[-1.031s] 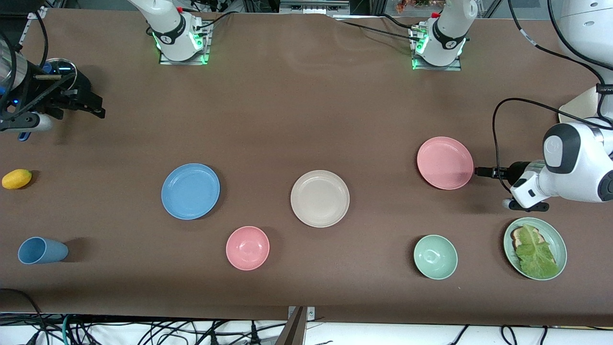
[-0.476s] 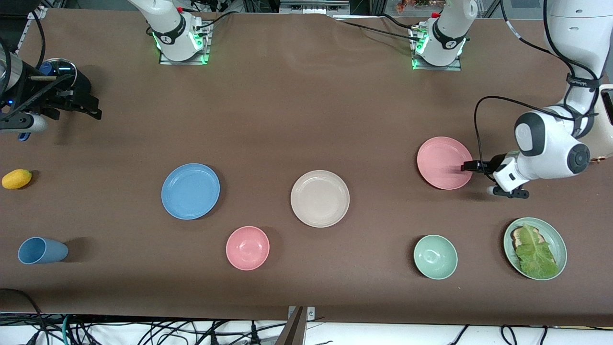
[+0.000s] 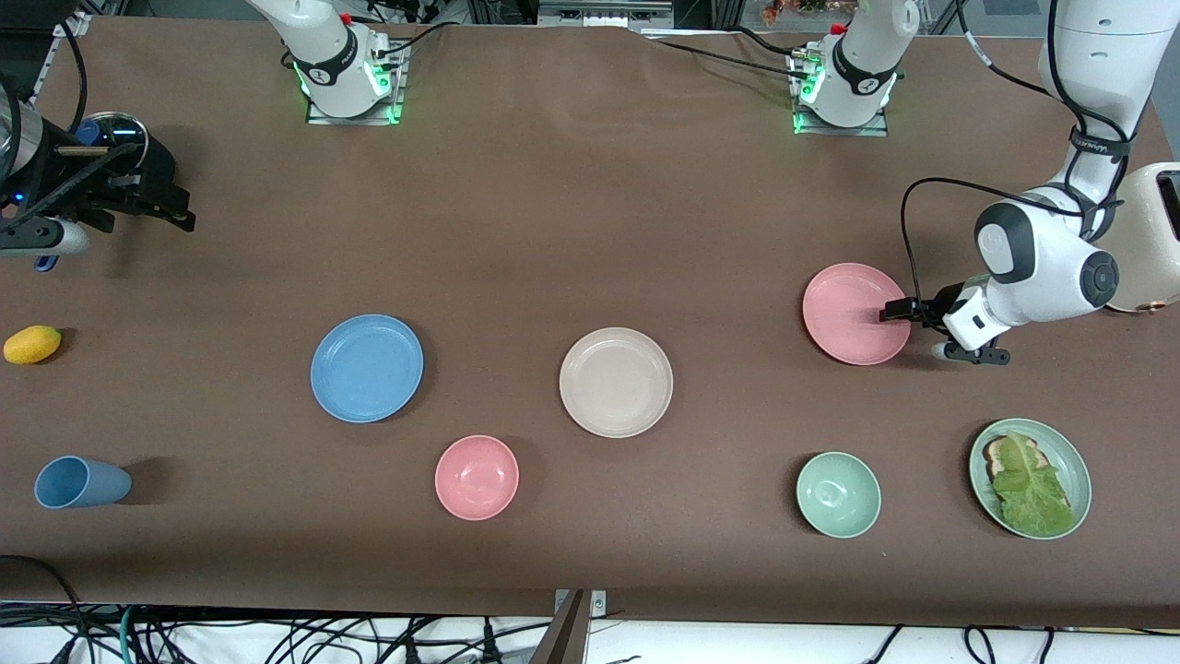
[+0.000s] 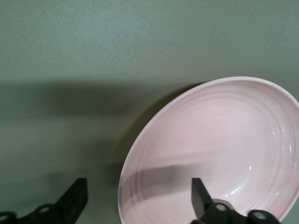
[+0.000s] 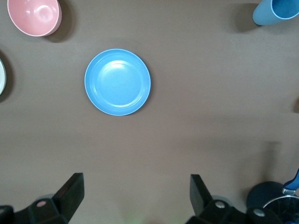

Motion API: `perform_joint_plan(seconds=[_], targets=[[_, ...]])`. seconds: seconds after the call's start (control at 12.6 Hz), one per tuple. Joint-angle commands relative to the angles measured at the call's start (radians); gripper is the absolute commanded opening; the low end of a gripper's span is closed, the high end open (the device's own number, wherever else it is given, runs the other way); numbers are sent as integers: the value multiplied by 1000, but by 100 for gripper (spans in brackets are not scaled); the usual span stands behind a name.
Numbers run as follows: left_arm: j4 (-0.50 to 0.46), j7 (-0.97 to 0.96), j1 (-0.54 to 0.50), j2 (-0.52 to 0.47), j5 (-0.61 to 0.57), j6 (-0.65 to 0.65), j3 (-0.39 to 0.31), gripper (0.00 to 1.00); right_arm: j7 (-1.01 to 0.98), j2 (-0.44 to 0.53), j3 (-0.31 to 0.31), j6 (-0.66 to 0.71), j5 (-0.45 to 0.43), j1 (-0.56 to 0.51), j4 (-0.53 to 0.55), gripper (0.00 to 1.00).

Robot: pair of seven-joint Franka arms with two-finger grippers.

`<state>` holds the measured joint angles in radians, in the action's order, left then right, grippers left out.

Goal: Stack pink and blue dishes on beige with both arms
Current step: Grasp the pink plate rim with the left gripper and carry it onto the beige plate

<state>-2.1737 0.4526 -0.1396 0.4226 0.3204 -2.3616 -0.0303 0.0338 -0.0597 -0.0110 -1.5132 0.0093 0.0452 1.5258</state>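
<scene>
The pink plate [image 3: 853, 309] lies flat toward the left arm's end of the table. My left gripper [image 3: 896, 313] is open and low at that plate's rim. In the left wrist view one finger is over the pink plate [image 4: 219, 135] and the other over bare table, so the left gripper [image 4: 138, 190] straddles the rim without closing on it. The beige plate [image 3: 616, 382] sits mid-table with nothing on it. The blue plate [image 3: 367, 368] lies toward the right arm's end. My right gripper [image 3: 187, 217] hangs open high above the table's edge, and its wrist view shows the blue plate [image 5: 117, 81] well below the right gripper [image 5: 135, 189].
A pink bowl [image 3: 477, 477] and a green bowl [image 3: 838, 494] stand nearer the camera than the plates. A green plate [image 3: 1074, 461] holds toast and lettuce. A blue cup [image 3: 81, 481] lies on its side, near a yellow fruit [image 3: 32, 344]. A cream appliance [image 3: 1143, 240] stands at the table's end.
The left gripper has slid from beside the pink plate onto its rim, and the left arm's elbow has drawn back. The right gripper has barely shifted.
</scene>
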Motion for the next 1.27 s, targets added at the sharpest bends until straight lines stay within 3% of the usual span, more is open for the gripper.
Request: perform_joint_plan(seconds=[0.0,0.08,0.79,1.03,1.19], targets=[[-40,60,-3,-28,52,-31,-2,32,2,11,-4,-2,-5,1,5,100],[-40,60,-3,-28,54,-25,-3,1,2,11,-4,-4,-3,1,5,100],[-5,81,-2,-41,42,48,-7,0,0,8,0,-7,6,-7,1,100],[182,20,9,-39,51,288,-5,0,-14,-2,-1,-9,-5,-4,1,100],[247,-89,44,-39,51,352,3,0,-15,-5,0,-30,-5,-8,1,100]])
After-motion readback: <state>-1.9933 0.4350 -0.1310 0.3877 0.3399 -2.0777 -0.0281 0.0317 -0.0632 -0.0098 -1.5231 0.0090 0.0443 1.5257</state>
